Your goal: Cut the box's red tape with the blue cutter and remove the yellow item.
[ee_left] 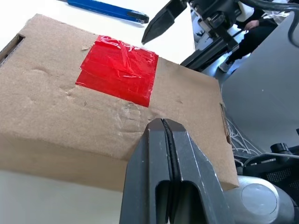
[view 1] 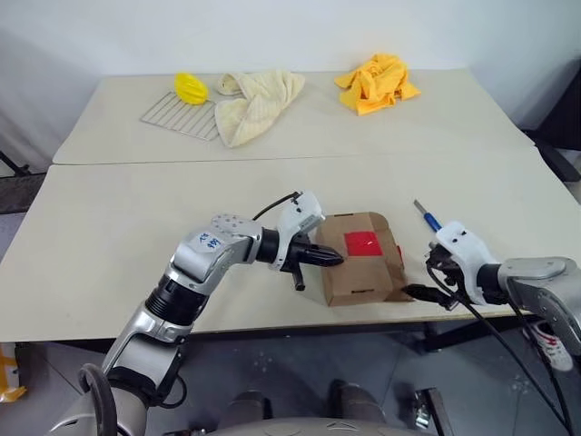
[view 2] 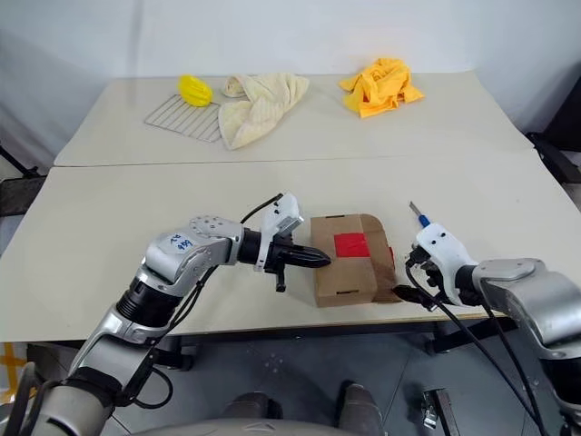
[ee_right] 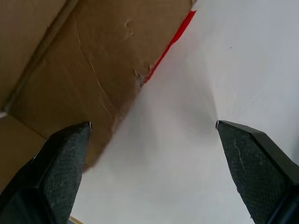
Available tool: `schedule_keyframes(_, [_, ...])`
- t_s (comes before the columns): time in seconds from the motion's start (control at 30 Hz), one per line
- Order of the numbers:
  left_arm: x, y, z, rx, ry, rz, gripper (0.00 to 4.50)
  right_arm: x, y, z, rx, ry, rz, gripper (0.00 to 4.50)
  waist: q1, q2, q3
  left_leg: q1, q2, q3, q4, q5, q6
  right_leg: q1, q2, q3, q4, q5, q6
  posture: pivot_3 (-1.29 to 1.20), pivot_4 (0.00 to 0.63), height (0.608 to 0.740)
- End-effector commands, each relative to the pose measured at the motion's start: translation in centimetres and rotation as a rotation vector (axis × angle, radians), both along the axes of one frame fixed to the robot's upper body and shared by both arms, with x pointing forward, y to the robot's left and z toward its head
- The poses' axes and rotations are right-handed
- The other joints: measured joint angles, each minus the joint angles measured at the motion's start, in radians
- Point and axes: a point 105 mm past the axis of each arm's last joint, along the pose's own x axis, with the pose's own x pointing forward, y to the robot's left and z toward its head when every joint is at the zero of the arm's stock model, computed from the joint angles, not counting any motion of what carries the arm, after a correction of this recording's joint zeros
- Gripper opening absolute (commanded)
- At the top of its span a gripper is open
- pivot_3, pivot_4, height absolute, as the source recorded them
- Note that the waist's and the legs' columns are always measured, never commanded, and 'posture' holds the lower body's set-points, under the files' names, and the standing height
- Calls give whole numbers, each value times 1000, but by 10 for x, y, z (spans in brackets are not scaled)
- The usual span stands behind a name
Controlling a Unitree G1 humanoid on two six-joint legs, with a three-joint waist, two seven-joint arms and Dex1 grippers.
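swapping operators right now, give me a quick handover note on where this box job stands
Left hand: shut, empty, tips pressed to the left side of the box.
Right hand: open, empty, low at the table's near edge just right of the box.
Box: near the front edge of the table, between both hands, right flap loose.
Red tape: on top of the box, cut.
Blue cutter: lying on the table behind the right hand, not in hand.
Done: tape slit, box braced by the left hand.
Left: open flaps, take out the yellow item, which is not visible.
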Motion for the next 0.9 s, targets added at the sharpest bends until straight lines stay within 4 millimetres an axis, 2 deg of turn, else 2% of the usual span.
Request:
schedule_keyframes(0.03, [3, 5, -15, 54, 22, 34, 0, -1, -15, -6, -28, 17, -22, 4451, -1, 0, 0, 0, 0, 0, 0, 0, 0, 0, 0, 0, 0, 0, 0, 0, 150, 740])
schedule_keyframes(0.17, [5, 7, -15, 57, 20, 45, 0, 4, -21, 4, -14, -17, -23, 4451, -1, 0, 0, 1, 0, 0, 0, 0, 0, 1, 0, 0, 0, 0, 0, 0, 150, 740])
schedule_keyframes(0.23, [5, 8, -16, 60, 15, 50, 0, 6, -24, 20, 41, -52, -29, 4451, 0, 0, 0, 1, 0, 0, 1, 0, 0, 1, 0, 0, 0, 0, 0, 0, 150, 740])
schedule_keyframes(0.3, [6, 9, -15, 61, 11, 52, 0, 9, -26, 37, 112, -88, -51, 4451, -1, 0, 0, 0, 0, 0, 1, 0, 0, 1, 0, 0, 0, 0, 0, 0, 150, 740])
schedule_keyframes(0.4, [7, 10, -15, 62, 7, 55, 0, 17, -27, 65, 312, -104, -124, 4451, -5, 0, 0, 1, 0, 0, 1, 0, 0, 1, 0, 0, 0, 0, 0, 0, 150, 740])
schedule_keyframes(0.47, [7, 11, -15, 61, 6, 55, 0, 20, -21, 74, 405, -89, -137, 4451, -5, 0, 0, 1, 1, 0, 1, 0, 0, 1, 0, 0, 1, 0, 0, 0, 150, 740])
schedule_keyframes(0.53, [7, 11, -15, 61, 6, 55, 0, 22, -16, 74, 450, -59, -141, 4451, -5, 0, 0, 1, 2, 0, 1, 0, 0, 1, 1, 0, 1, 0, 0, 0, 150, 740])
schedule_keyframes(0.7, [5, 11, -17, 61, 11, 56, 0, 22, 8, 56, 568, 66, -82, 4451, -5, 0, 0, 0, 1, 0, 1, 0, 0, 0, 0, 1, 1, 0, 0, 0, 150, 740])
schedule_keyframes(0.8, [3, 14, -18, 70, 12, 62, 0, 20, 23, 34, 582, 169, -38, 4451, -6, 0, 0, 0, 1, 0, 1, 0, 0, 0, 0, 1, 1, 0, 0, 0, 150, 740])
schedule_keyframes(0.9, [2, 17, -19, 80, 13, 69, 0, 21, 32, 22, 598, 217, -5, 4451, -7, 0, 0, 1, 1, 0, 1, 0, 0, 0, 0, 1, 1, 0, 0, 0, 150, 740])
